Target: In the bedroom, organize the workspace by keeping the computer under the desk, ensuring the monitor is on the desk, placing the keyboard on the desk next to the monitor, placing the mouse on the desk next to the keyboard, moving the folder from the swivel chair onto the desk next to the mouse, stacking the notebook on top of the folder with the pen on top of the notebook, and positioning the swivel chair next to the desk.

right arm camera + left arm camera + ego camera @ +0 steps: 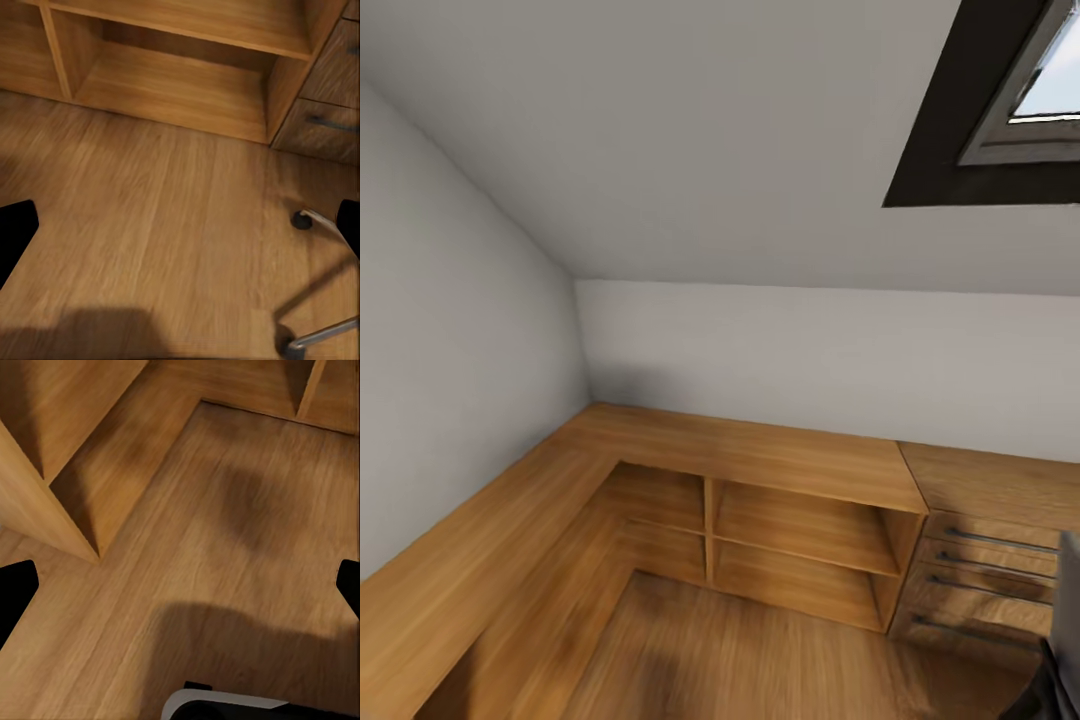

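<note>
Soft daylight from skylight [1025,90]; blurred dark shadows on wood floor [247,510]; renders slightly smeared throughout.

Over by the drawers stands the swivel chair [1065,640], just a grey sliver of its back and a dark lower part at the room's edge. From the right wrist view its metal legs [324,330] splay over the wooden floor, one ending in a black caster [301,220] just before the drawer unit.
</note>
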Motion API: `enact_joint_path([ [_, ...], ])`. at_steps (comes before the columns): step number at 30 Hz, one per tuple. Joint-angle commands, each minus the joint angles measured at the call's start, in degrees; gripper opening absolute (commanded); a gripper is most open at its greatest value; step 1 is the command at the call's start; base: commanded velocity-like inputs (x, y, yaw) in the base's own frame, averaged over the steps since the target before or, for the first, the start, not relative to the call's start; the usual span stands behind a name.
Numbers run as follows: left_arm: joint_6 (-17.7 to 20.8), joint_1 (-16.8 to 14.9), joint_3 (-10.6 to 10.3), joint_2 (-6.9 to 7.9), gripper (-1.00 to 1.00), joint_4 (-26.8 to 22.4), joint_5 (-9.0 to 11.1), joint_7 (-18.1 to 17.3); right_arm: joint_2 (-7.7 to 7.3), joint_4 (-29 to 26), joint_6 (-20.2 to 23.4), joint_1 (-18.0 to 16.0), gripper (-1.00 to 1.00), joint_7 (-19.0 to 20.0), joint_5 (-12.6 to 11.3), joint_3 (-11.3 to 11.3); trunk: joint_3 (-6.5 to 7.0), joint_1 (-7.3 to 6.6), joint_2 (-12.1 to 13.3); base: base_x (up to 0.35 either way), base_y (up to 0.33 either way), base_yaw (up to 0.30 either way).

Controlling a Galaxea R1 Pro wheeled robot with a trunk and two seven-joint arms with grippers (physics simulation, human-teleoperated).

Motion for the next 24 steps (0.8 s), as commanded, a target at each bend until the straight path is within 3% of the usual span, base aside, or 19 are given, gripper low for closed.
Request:
enact_joint_path([
  [1, 0.0, 0.0, -0.5, 0.00, 1.00, -0.1, 0.1, 0.5, 0.18, 0.1, -0.1, -0.1, 1.00, -0.5, 0.0, 0.5, -0.10, 0.03, -0.1, 0.000, 0.000, -0.298],
  [7, 0.0, 0.0, -0.5, 0.00, 1.00, -0.1, 0.1, 0.5, 1.43, 0.0, -0.1, -0.1, 1.00, -0.8, -0.4, 0.2, -0.22, 0.03, -0.1, 0.000, 0.000, -0.285],
  [18, 0.0, 0.0, -0.5, 0.00, 1.00, -0.1, 0.2, 0.6, 1.58, -0.1, -0.1, -0.1, 1.00, -1.0, -0.7, -0.2, -0.98, 0.03, -0.1, 0.004, 0.006, -0.199],
  [24, 0.0, 0.0, -0.5, 0.00, 1.00, -0.2, 0.2, 0.6, 1.58, -0.1, -0.1, -0.1, 1.00, -1.0, -0.8, -0.3, -1.47, 0.03, -0.1, 0.164, 0.163, -0.157],
])
